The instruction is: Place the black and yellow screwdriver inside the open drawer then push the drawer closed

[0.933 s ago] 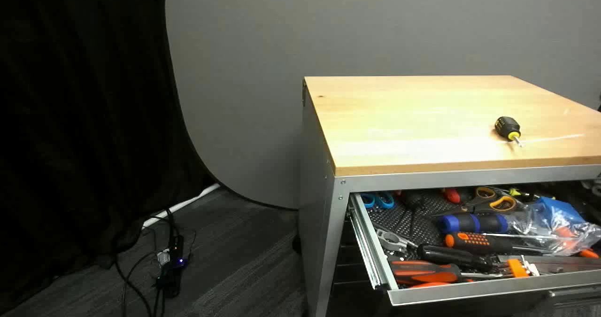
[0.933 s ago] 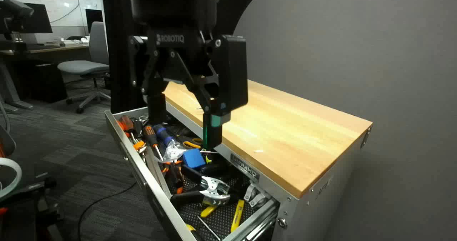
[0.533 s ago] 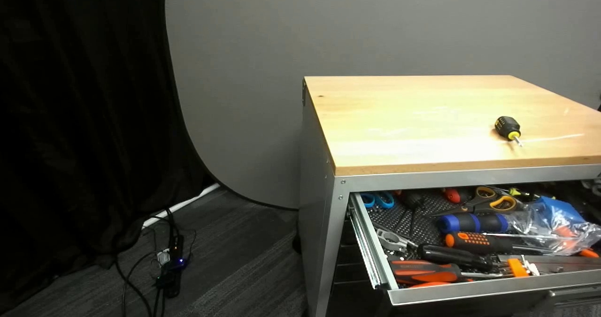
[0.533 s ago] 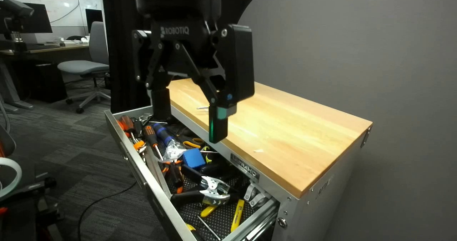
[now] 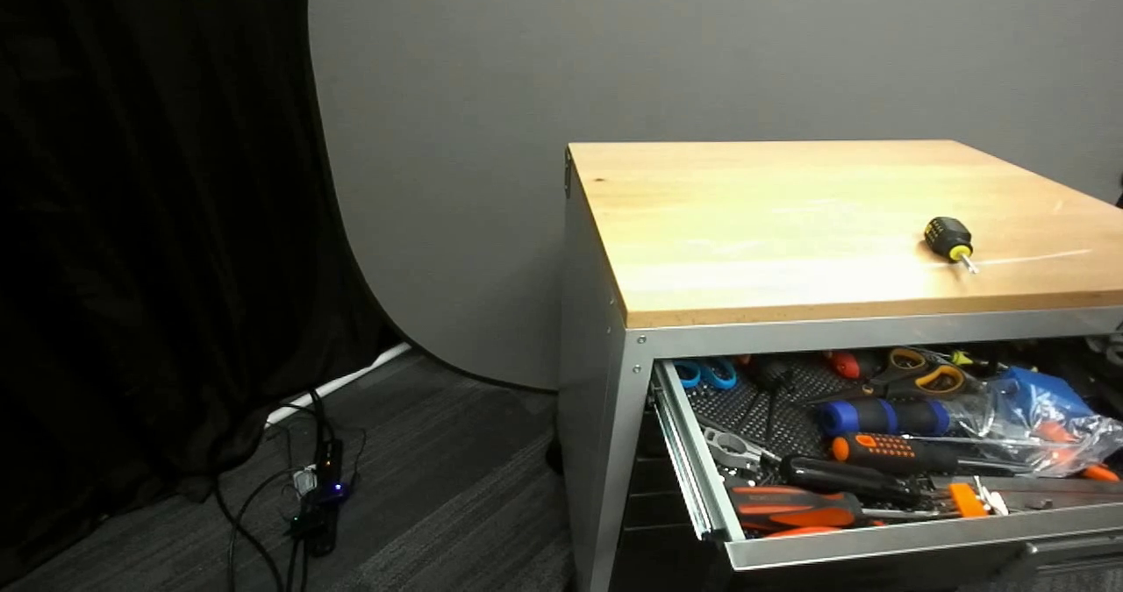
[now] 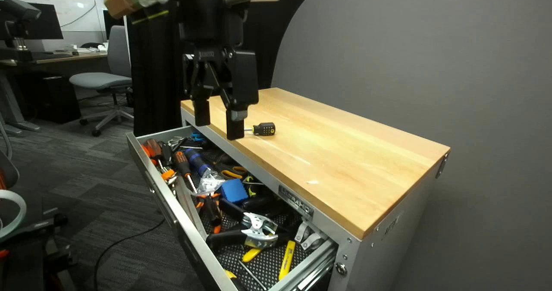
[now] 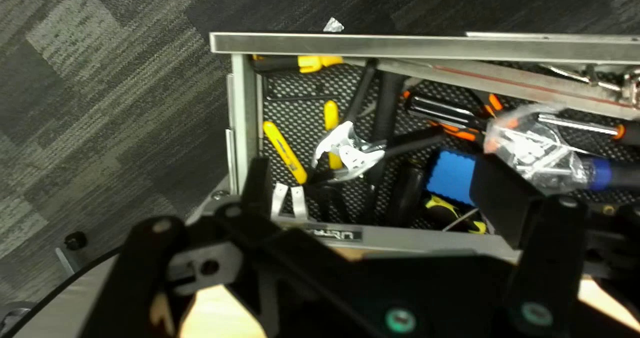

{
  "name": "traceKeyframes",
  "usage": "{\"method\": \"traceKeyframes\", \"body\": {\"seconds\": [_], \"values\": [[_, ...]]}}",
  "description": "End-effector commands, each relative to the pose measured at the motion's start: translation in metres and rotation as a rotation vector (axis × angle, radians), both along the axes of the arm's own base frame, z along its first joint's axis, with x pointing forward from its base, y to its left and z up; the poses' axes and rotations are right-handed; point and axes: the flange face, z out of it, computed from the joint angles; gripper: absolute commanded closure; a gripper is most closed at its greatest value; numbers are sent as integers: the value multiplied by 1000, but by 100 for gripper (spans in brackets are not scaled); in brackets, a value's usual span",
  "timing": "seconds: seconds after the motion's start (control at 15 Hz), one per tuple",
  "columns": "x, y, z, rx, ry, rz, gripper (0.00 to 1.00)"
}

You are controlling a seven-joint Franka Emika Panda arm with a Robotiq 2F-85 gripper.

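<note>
The black and yellow screwdriver [image 5: 948, 238] lies on the wooden cabinet top. In an exterior view [image 6: 264, 129] it lies just beyond the near finger, its shank tip partly behind that finger. It does not show in the wrist view. The drawer [image 5: 930, 544] is pulled open; its rim also shows in an exterior view [image 6: 172, 215] and in the wrist view [image 7: 400, 46]. My gripper [image 6: 219, 130] points down, fingers apart and empty, around the cabinet's front edge. In the wrist view my gripper [image 7: 375, 188] has its fingers wide apart.
The cabinet top [image 5: 772, 215] stands above the drawer. The drawer holds several tools, including a spring clamp [image 6: 258, 228], a blue block [image 6: 233, 190], an orange-dotted handle [image 5: 890, 452] and a plastic bag [image 7: 535, 147]. A grey panel [image 6: 474, 88] stands behind.
My gripper has moved away from the camera of the exterior view that shows it and appears smaller. The screwdriver's handle, hidden behind it before, now shows there. The screwdriver and drawer have not moved.
</note>
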Motion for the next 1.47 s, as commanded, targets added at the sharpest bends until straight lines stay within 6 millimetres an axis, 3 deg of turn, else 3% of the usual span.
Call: {"method": "traceKeyframes", "body": {"seconds": [0.0, 0.2, 0.67, 1.4], "values": [[46, 52, -3, 13, -62, -75, 0], [80, 81, -18, 65, -67, -128, 0], [138, 105, -51, 197, -53, -298, 0], [185, 152, -80, 270, -118, -384, 0]]}}
